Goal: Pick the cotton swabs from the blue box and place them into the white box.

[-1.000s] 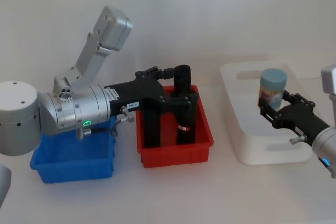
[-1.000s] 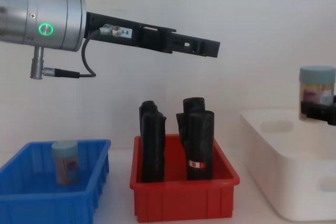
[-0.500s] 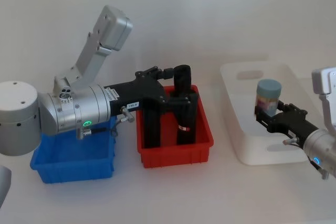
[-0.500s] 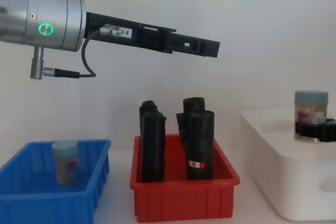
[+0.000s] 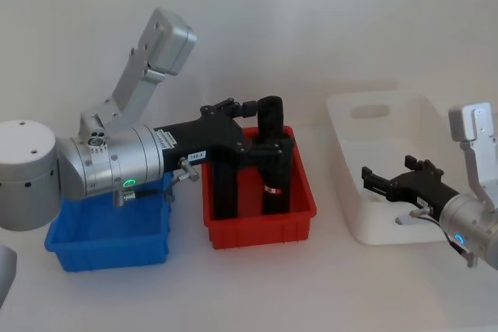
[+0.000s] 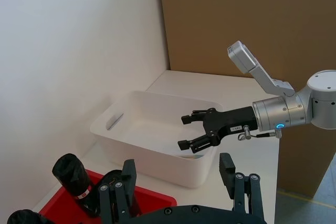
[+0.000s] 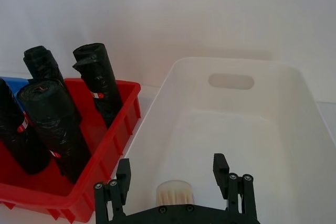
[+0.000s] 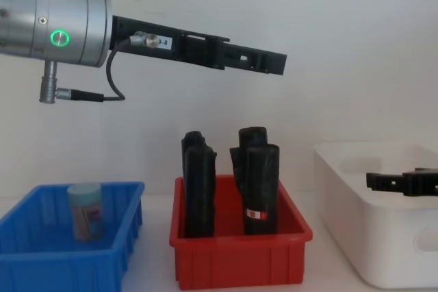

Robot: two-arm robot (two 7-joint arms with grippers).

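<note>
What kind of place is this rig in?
Probably a robot test bench in a lab: bare white table and wall, blue box, red bin and white box lined up, brown partition board nearby.

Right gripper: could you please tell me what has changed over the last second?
The right gripper lowered its jar into the white box and opened, letting it go. The left gripper, open over the red bin, and the other jar in the blue box stayed put.
</note>
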